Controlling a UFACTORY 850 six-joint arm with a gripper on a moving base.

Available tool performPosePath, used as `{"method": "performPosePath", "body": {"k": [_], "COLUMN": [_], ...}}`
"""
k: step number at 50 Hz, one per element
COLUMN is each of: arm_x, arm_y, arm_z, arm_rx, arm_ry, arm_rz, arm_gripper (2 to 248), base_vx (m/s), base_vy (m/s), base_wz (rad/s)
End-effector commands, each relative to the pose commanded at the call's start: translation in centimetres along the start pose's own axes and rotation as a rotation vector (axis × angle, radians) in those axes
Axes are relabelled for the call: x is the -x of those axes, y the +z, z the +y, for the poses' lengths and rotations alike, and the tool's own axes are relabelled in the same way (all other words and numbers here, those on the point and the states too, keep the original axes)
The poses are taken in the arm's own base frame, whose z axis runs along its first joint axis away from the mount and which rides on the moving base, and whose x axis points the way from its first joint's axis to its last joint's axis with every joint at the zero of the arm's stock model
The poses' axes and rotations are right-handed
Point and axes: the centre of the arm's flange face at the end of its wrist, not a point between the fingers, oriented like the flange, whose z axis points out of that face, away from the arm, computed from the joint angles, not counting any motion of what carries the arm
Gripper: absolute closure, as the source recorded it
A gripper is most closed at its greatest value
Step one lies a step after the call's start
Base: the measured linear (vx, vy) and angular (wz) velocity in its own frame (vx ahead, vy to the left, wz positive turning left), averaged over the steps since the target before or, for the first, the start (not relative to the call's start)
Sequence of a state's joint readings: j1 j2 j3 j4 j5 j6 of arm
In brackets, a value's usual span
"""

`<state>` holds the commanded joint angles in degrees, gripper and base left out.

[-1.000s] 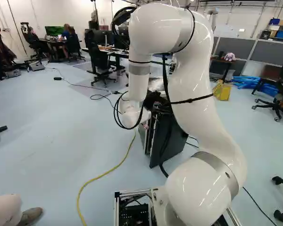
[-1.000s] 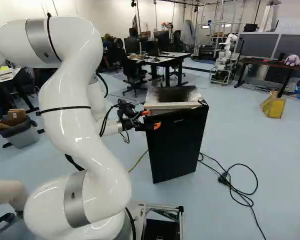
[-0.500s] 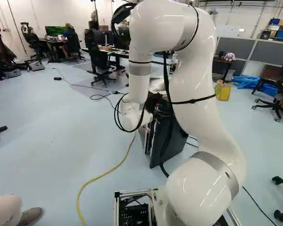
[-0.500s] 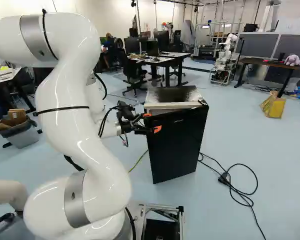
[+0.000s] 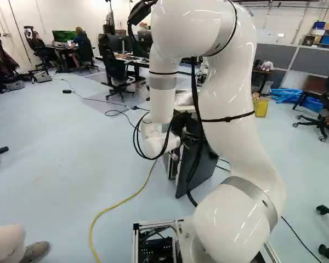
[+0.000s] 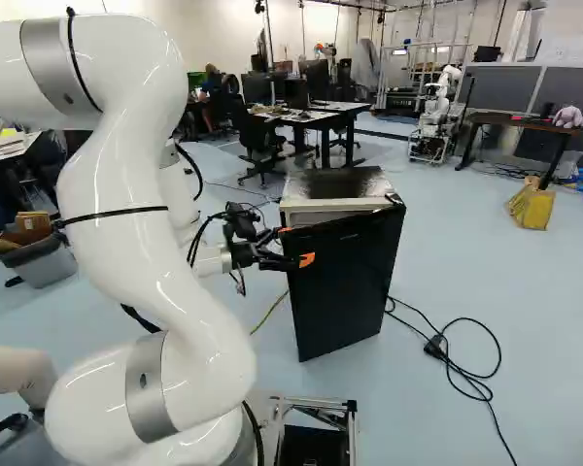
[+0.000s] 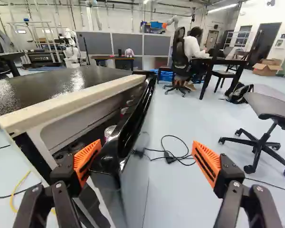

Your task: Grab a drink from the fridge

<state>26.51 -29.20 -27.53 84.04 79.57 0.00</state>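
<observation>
At the left of the right base view, the glossy white arm (image 6: 126,272) is ringed by grey bands (image 6: 148,386) and black straps (image 6: 115,214); the black gripper (image 6: 296,245) is studded with screws (image 7: 236,184) and padded in ribbed orange.

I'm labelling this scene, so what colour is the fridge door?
The fridge door is glossy black; it shows best in the right base view.

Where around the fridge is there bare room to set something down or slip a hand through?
The fridge top looks bare behind its pale front strip. A hand could probably pass between the door and the claw's outer finger. Crowded: the narrow door opening, with cans and the inner finger.
</observation>
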Motion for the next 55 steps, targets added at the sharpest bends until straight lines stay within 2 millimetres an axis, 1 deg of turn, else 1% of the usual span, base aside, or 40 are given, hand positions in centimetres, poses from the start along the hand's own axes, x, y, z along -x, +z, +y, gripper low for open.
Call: {"method": "performPosePath", "body": {"k": [29, 55], "arm_x": [0.4, 0.7], "arm_y": [-1.7, -2.6], "arm_z": [4.1, 7.3], "arm_rx": [0.025, 0.059], "arm_ry": [-0.055, -0.098], "arm_rz": [-0.002, 0.001], "arm_gripper": [3, 3], "base_vx": [0.0, 0.0], "base_vy": [0.0, 0.0], "base_wz": [0.0, 0.0]}}
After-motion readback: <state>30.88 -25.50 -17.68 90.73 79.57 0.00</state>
